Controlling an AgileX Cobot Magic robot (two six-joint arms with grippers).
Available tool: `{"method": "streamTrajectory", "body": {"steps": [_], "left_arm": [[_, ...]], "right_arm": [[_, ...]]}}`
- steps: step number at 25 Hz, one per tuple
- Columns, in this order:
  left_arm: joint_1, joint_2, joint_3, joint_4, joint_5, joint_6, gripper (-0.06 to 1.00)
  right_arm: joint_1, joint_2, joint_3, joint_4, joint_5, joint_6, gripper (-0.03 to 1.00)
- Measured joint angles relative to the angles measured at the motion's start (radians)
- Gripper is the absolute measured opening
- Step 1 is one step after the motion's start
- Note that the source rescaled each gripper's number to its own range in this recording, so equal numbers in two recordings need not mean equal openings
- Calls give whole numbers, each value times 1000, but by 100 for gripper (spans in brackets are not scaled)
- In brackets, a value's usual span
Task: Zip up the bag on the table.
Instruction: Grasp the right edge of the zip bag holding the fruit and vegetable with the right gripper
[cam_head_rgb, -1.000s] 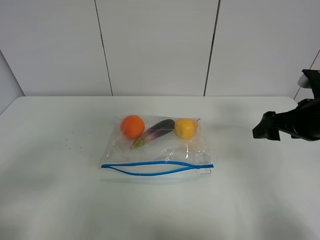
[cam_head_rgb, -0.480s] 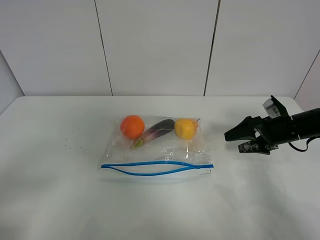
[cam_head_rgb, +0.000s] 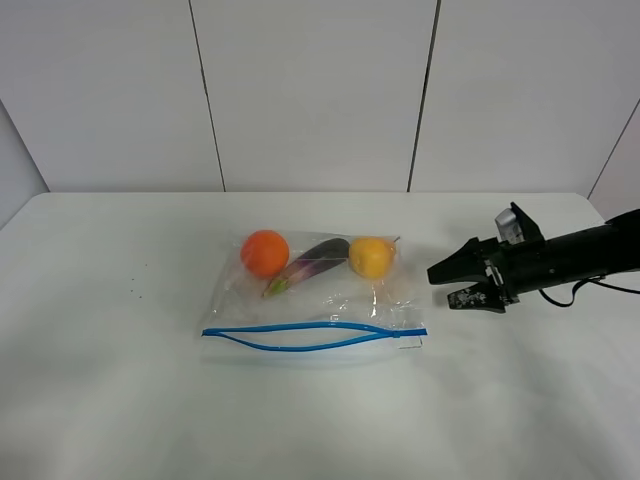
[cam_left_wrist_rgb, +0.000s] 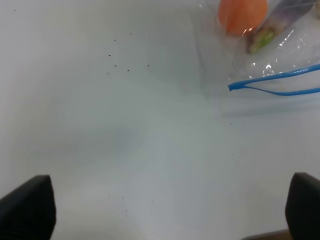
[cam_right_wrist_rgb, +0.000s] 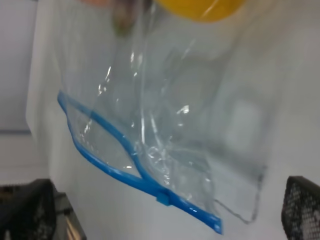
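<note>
Near the middle of the high view, the bag (cam_head_rgb: 320, 290) lies flat on the table (cam_head_rgb: 100, 400). Its blue zipper strip (cam_head_rgb: 315, 335) runs along the lower edge and gapes for most of its length, the halves meeting only toward the right end. An orange (cam_head_rgb: 265, 252), an eggplant (cam_head_rgb: 312, 262) and a yellow fruit (cam_head_rgb: 371, 256) sit inside along the upper edge.

At centre right the right gripper (cam_head_rgb: 452, 285) hovers near the bag's right side, apart from it, jaws spread and empty. The left gripper (cam_left_wrist_rgb: 165, 207) shows only in its wrist view, also spread wide over bare table, with the bag's corner well ahead.

The film looks thin and nothing pins it. A pull along the strip would likely drag or bunch the bag rather than close it. A pinch that misses the small tab (cam_right_wrist_rgb: 162, 199) would only crumple plastic. Rolling fruit could spread the halves.
</note>
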Motion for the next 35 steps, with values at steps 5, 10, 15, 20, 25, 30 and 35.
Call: {"method": "streamTrajectory", "body": {"steps": [5,10,15,20,25,30,35], "left_arm": [[0,0,0,0,0,0,100],[0,0,0,0,0,0,100],[0,0,0,0,0,0,100],[0,0,0,0,0,0,100],[0,0,0,0,0,0,100],[0,0,0,0,0,0,100],[0,0,0,0,0,0,100]], "right_arm": [[36,14,0,-5,-30,-8,100],[55,22,-1,1,-50,-11,100],[117,25,-1,17,-74,-13,100],[141,33,-1,46,-78,-14,100],[141,65,-1,62,-70,-10,100],[141,79,-1,87,-52,-8,100],[141,79,-1,91,-47,-15,100]]}}
